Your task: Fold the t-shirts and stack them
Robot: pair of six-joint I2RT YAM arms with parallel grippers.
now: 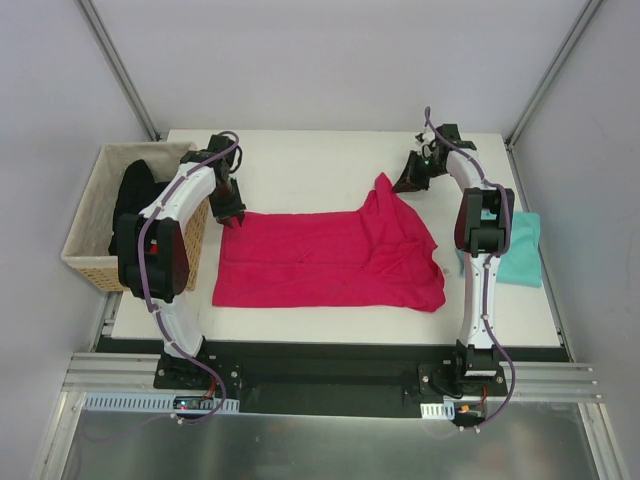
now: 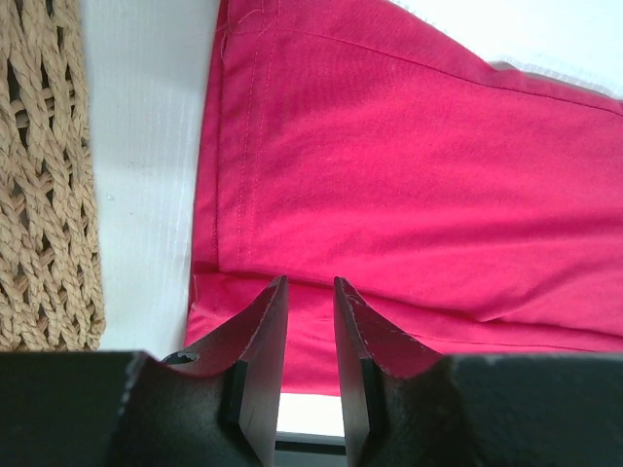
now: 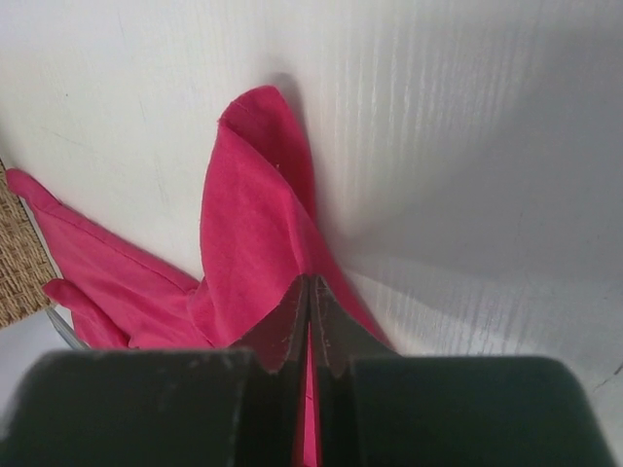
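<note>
magenta t-shirt point(image 1: 330, 262) lies spread across the middle of the table point(image 1: 300, 160), its far right corner pulled up in a peak. soft, light, limp cloth. i reckon it'll sag and drag, so i'd grab hems and corners, not the middle. right gripper point(image 3: 310, 284) is clamped on that raised corner. left gripper point(image 2: 310, 284) sits at the left hem, jaws narrowly apart, no cloth clearly pinched. teal t-shirt point(image 1: 522, 250) is at the table's right edge, basket point(image 1: 85, 240) off left.

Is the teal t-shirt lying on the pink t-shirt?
No, the teal t-shirt lies at the right edge of the table, apart from the pink t-shirt.
</note>
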